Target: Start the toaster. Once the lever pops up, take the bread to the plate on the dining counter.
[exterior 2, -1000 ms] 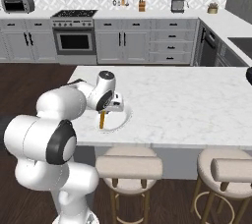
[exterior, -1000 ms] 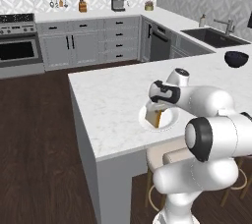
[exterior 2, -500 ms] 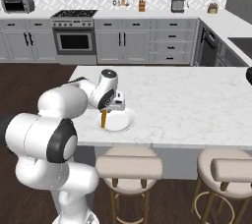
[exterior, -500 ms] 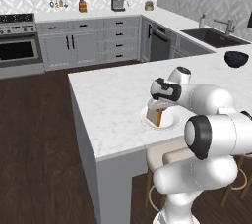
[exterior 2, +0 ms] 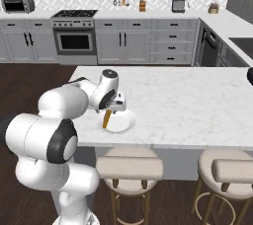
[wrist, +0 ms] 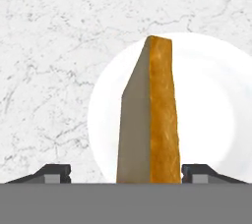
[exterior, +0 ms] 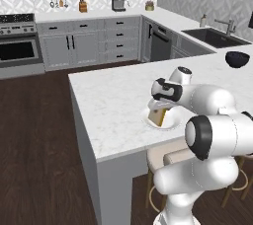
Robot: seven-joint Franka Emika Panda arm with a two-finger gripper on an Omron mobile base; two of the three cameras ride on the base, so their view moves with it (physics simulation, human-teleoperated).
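The plate [exterior: 168, 120] is sitting near the tabletop's [exterior: 108, 105] front edge, above the stools [exterior 2: 129, 167], with bare marble lying open around it on the other sides; a dark bowl [exterior: 237, 59] is standing well apart at the far end. The end effector [wrist: 133, 174] is hanging just over the plate with the bread [wrist: 150, 115] held between its fingers. The bread is standing on edge over the plate between the fingers, its long axis running up toward the end effector, its crust edge facing the hand camera.
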